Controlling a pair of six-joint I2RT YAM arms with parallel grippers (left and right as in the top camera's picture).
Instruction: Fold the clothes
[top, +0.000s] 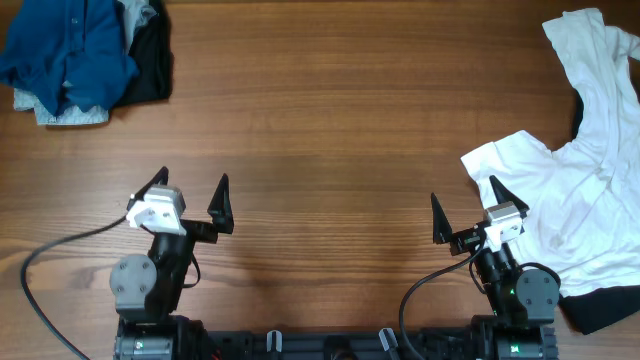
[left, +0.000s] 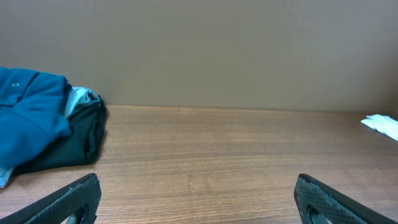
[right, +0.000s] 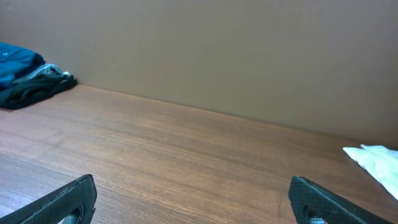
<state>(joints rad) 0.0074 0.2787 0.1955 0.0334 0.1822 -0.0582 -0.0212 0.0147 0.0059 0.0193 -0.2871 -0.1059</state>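
The clothes lie in two heaps. At the far left corner a dark blue garment (top: 70, 50) (left: 31, 112) (right: 15, 62) is bunched over a black garment (top: 150, 65) (left: 74, 143) and a pale denim piece (top: 60, 112). A crumpled white shirt (top: 590, 200) (right: 376, 158) (left: 382, 124) spreads along the right edge, with a dark piece (top: 600, 308) showing under its near end. My left gripper (top: 193, 178) (left: 198, 186) stands open over bare wood, near the front left. My right gripper (top: 463, 190) (right: 193, 183) is open too, its right finger over the white shirt's edge. Neither holds anything.
The wooden table (top: 330, 120) stretches between the two heaps. A plain wall (left: 217, 50) rises behind its far edge. Cables (top: 50, 250) trail from both grippers down to the front edge.
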